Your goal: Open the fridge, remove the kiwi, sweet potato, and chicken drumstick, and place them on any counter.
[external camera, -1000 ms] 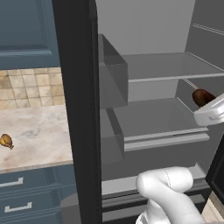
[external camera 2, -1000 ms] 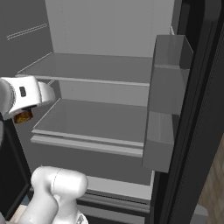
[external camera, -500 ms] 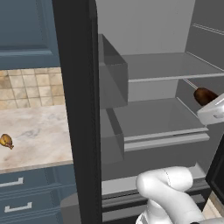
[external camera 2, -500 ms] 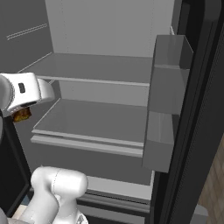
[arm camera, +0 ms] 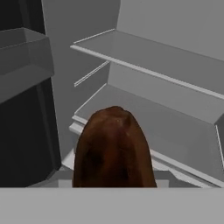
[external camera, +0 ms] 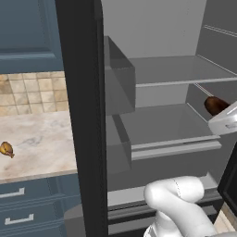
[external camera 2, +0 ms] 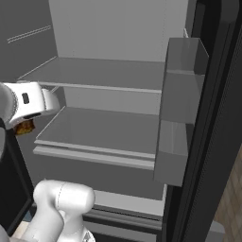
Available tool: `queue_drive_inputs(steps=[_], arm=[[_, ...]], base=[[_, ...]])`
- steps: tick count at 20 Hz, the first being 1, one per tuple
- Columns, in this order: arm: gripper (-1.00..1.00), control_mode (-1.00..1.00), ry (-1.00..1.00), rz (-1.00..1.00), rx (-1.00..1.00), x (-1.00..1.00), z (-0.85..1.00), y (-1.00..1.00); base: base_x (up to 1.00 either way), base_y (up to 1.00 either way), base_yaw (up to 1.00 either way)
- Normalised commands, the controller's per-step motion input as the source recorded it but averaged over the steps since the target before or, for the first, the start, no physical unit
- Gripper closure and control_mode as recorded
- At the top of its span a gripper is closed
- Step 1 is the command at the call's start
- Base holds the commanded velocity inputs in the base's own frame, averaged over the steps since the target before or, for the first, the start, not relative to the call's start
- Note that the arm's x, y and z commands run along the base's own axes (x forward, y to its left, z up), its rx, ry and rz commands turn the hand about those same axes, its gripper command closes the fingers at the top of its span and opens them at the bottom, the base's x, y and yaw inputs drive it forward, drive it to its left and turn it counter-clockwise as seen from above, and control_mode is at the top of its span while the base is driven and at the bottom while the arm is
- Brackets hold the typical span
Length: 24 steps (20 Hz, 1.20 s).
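**Holding the sweet potato at the open fridge**

Looking along our hand, we see the dark reddish-brown oblong sweet potato [arm camera: 113,148] close in front of the camera, rising from the bottom of the hand view with its rounded end up. It covers the fingertips, so we cannot tell from the pictures how the jaws stand, though the tuber sits just where they would be.

In the left base view the same sweet potato [external camera: 215,105] pokes out above our white hand at the right edge, in front of the fridge's lower shelf. In the right base view a brown bit of it [external camera 2: 25,127] shows under the white wrist at the left edge.

Beyond it stands the tall black double-door fridge [external camera: 78,115] with both doors swung open. Its light grey interior holds two bare shelves, and grey bins hang on the inside of each door.

Farther left, past the door, a small golden orange-brown chicken drumstick [external camera: 6,149] lies on the beige marbled stone counter [external camera: 41,143], above blue-grey drawers with silver handles.
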Motion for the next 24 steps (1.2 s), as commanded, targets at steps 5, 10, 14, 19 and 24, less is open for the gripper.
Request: queue_drive_inputs(steps=[5, 10, 14, 19, 24], arm=[[1.00, 1.00, 0.00, 0.00, 0.00, 0.00, 0.00, 0.00], [1.00, 1.00, 0.00, 0.00, 0.00, 0.00, 0.00, 0.00], [1.00, 1.00, 0.00, 0.00, 0.00, 0.00, 0.00, 0.00], [1.00, 1.00, 0.00, 0.00, 0.00, 0.00, 0.00, 0.00], [1.00, 1.00, 0.00, 0.00, 0.00, 0.00, 0.00, 0.00]], base=[[-0.34, -0.02, -0.01], [-1.00, -0.20, -0.10], [-1.00, -0.15, -0.10], [-1.00, -0.03, -0.09], [-0.69, 0.10, -0.10]])
